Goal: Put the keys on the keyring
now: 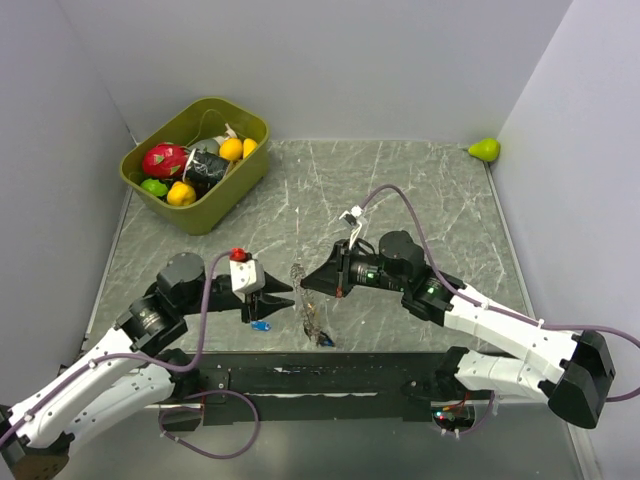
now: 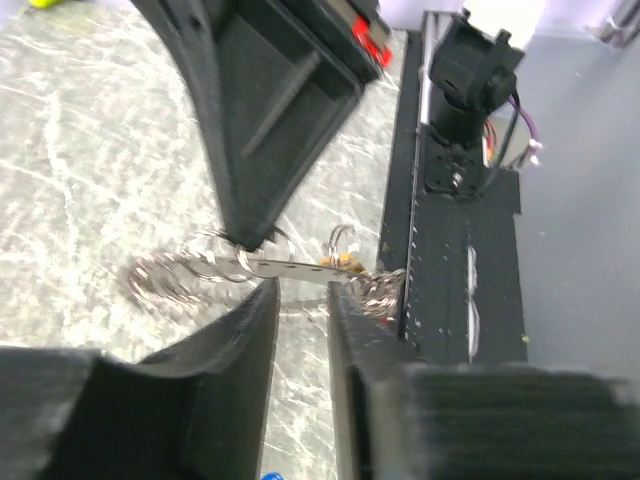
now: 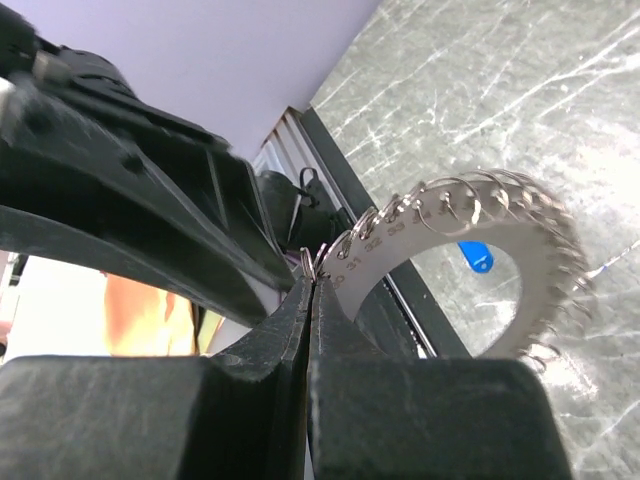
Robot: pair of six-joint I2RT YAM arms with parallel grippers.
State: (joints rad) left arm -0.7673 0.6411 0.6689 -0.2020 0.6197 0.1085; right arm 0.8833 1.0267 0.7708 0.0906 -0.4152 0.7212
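Several toy fruits [image 1: 165, 160] in the olive bin [image 1: 228, 196]; right gripper [image 3: 312, 272] tight on the keyring [image 3: 395, 245], left gripper [image 2: 300, 300] slightly agape.

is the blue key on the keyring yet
No, the blue key lies on the table near the left gripper, apart from the keyring held by the right gripper.

White arms [image 1: 95, 385], black joints [image 1: 183, 272] and fingers [image 2: 230, 350], purple cables [image 1: 392, 187]

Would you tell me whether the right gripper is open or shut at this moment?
Shut: in the right wrist view, the right gripper has its fingers pressed together with no gap, pinching the edge of the keyring.
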